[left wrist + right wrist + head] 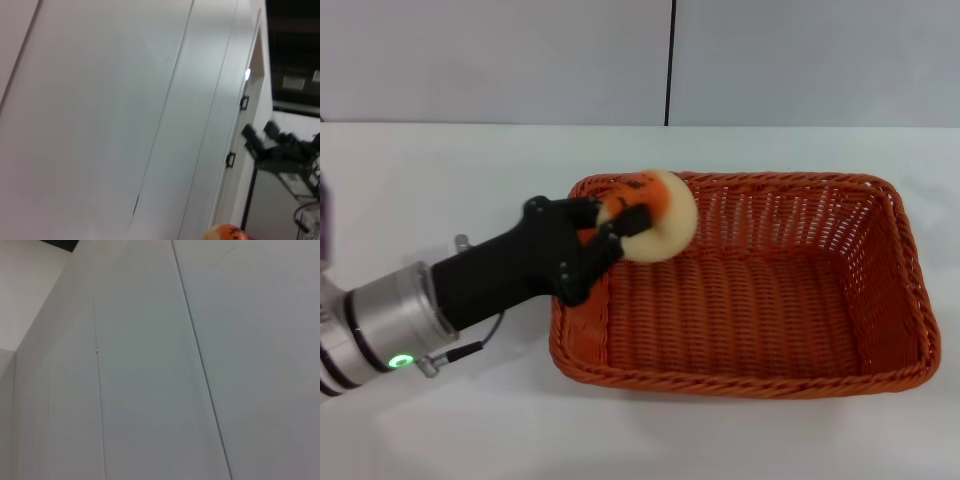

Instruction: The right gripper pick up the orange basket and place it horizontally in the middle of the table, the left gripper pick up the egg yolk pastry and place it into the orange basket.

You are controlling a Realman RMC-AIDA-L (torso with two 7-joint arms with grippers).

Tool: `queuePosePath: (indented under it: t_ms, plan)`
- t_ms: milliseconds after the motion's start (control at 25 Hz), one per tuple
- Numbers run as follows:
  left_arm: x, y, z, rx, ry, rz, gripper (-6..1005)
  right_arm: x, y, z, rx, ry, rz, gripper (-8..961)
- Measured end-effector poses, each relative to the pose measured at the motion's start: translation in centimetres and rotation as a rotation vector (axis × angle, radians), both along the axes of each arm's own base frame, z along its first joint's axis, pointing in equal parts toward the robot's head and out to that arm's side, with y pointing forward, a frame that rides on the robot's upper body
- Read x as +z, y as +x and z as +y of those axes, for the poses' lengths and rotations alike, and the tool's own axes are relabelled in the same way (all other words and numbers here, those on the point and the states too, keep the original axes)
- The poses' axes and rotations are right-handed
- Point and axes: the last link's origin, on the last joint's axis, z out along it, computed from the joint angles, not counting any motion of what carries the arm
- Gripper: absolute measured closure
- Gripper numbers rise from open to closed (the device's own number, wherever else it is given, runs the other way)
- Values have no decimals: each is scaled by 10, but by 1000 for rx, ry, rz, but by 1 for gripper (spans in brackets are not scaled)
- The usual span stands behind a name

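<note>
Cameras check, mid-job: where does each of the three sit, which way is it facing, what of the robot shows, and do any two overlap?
Head view: on the head, looking down at the table and basket; the left gripper holds the pastry over the basket's left end.
Left wrist view: on the left wrist, facing wall panels; the right gripper shows at the right edge.
Right wrist view: on the right wrist, facing bare wall; none of the robot shows.
Shared: head and left wrist views both show the pastry.

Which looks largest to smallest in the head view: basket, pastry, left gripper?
1. the orange basket
2. the left gripper, though it sits nearer the camera, so this is unsure
3. the egg yolk pastry, held in its fingers
</note>
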Motion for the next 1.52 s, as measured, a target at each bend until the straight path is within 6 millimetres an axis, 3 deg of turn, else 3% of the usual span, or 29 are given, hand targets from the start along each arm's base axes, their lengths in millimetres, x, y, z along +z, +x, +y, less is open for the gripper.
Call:
queuePosePath:
  t_ms: [320,520,680,800,920,1040,1320,1520]
  plan:
    - [-4,-10,-2,38,29,45,806,-1,5,-2,-24,7,17,527]
    - [5,-21,-9,55,62,48,662,3,8,-2,-42,30,30,527]
    - [25,-46,-20,128,174,60,546,9,16,-3,-87,76,56,527]
    - [47,-69,-32,221,324,60,299,12,27,-7,-138,142,71,527]
    - [64,-86,-43,297,444,58,242,12,37,-13,-189,218,65,527]
    - [83,-108,-67,408,656,89,186,5,46,-17,-246,296,28,527]
    - [91,-125,-93,550,867,110,186,-14,75,-20,-495,440,19,405]
    - [91,-130,-102,601,920,135,186,-21,83,-27,-604,550,12,319]
